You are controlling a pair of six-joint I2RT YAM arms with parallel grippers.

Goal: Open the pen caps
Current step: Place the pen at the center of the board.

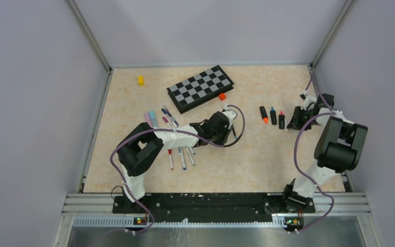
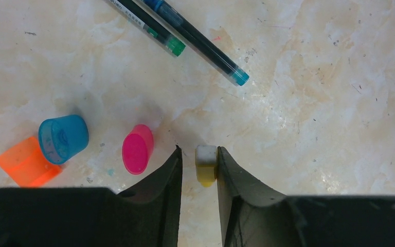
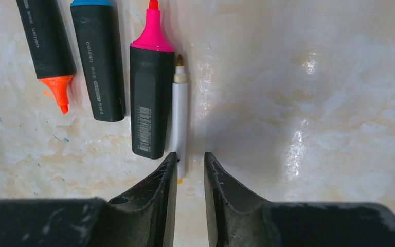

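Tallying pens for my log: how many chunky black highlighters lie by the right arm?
3, side by side: an orange-tipped black plastic highlighter leftmost, a blue-ended highlighter in the middle, a pink-tipped highlighter rightmost. None seems hidden.

Your beige marbled table [image 1: 267, 164] carries a chessboard [image 1: 200, 88]. Left of it lies a yellow block [image 1: 140, 80]; just beside its right corner, an orange block [image 1: 222, 96]; farther right, three black highlighters [image 1: 273, 116]; nearer you, scattered white pens [image 1: 183, 159].
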